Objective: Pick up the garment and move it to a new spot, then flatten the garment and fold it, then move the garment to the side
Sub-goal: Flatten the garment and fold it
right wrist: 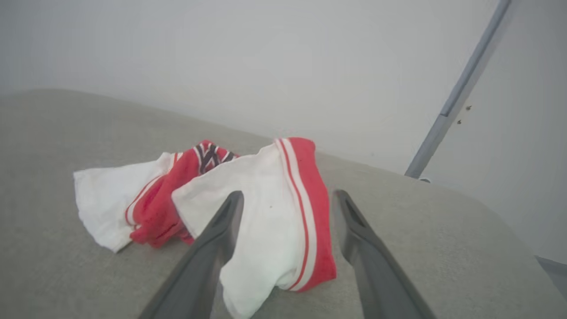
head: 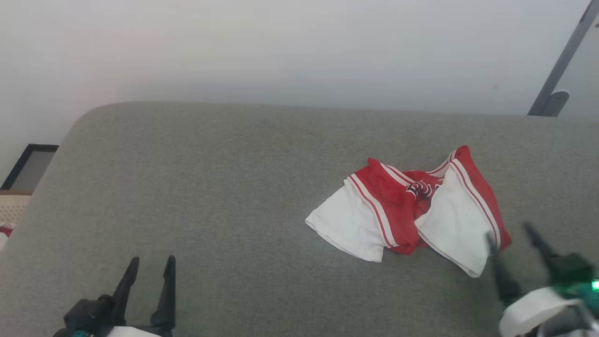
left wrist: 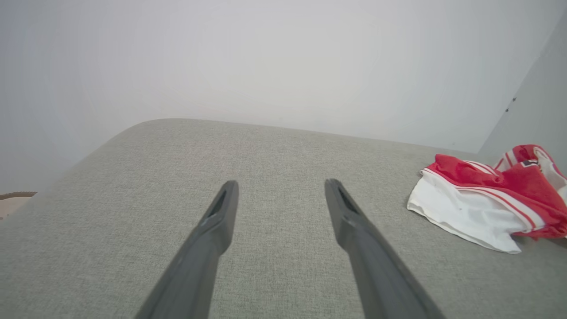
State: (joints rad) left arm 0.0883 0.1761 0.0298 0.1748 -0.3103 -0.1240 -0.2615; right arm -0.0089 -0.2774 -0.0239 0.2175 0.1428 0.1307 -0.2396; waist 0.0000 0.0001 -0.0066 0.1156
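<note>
Spread jaws above grey woven cushion, crumpled garment, pale wall behind

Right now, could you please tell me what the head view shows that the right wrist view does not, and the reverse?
Head view: the left hand, open over the bare grey cushion, and a dark-framed panel at the left edge.

Right wrist view: a sharp close look at the right hand, its open fingers either side of the nearer white sleeve; the head view blurs this.

Both: the crumpled garment, the cushion, the right hand, the pale wall and the slanted grey post.
</note>
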